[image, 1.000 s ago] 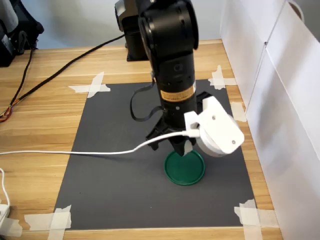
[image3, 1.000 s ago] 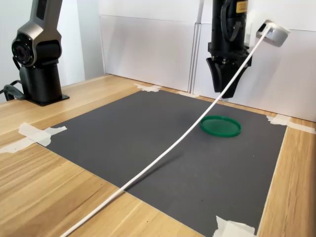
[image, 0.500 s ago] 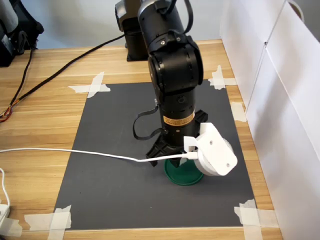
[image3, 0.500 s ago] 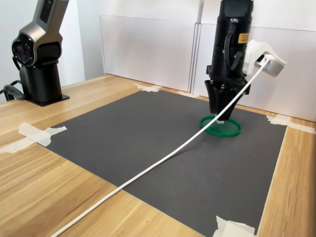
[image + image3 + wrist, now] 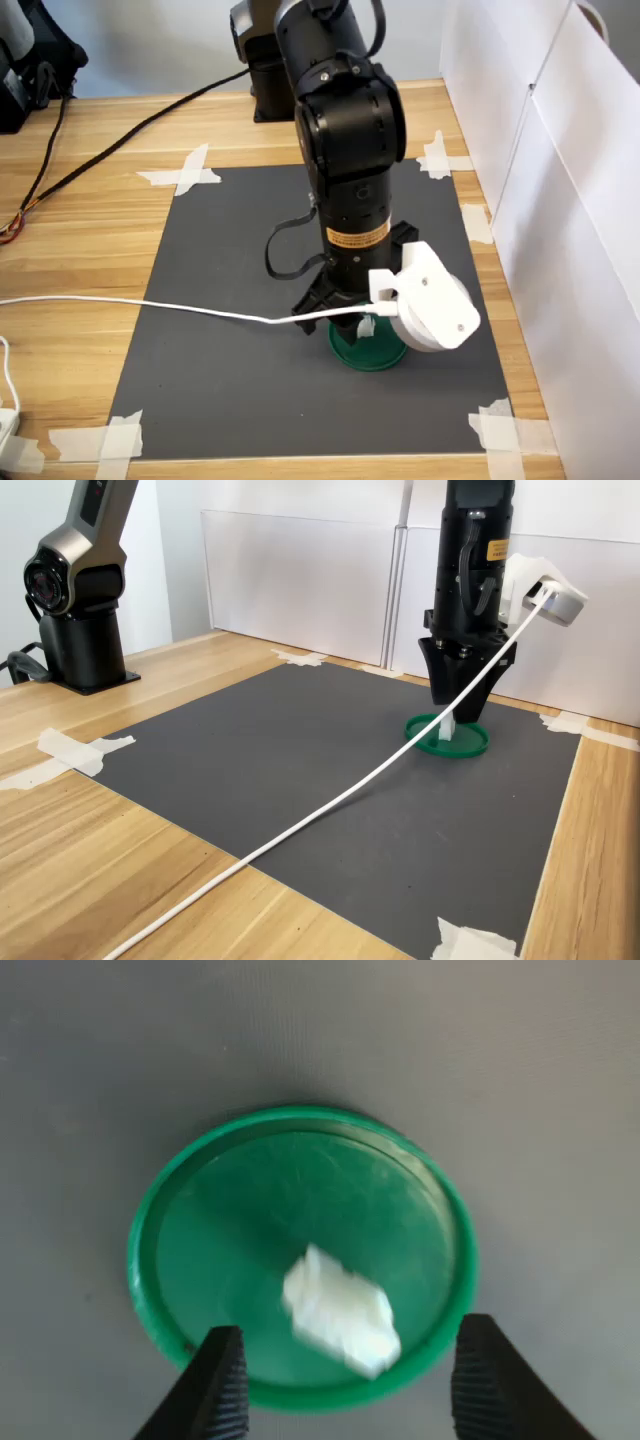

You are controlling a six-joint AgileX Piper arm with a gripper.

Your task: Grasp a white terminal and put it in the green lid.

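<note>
The green lid [image 5: 300,1190] lies on the black mat, seen in the first exterior view [image 5: 380,355] and the second exterior view [image 5: 466,746]. The white terminal [image 5: 340,1310] sits inside the lid, slightly blurred, off-centre toward the fingers. It shows as a small white piece just under the arm [image 5: 446,727]. My gripper [image 5: 355,1385] hovers right above the lid, open. Its two black fingertips [image 5: 225,1380] stand wide on either side of the terminal without touching it. In both exterior views the gripper [image 5: 355,322] [image 5: 456,712] points straight down over the lid.
A white cable [image 5: 330,798] runs from the wrist camera housing [image 5: 430,305] across the black mat [image 5: 230,330] to the table's edge. White panels [image 5: 560,200] wall in the first exterior view's right. A black arm base [image 5: 80,600] stands at the second exterior view's left. Tape [image 5: 180,172] holds the mat's corners.
The gripper came down from above the lid to just over it. Its fingers have spread apart and the white terminal now lies free in the lid.
</note>
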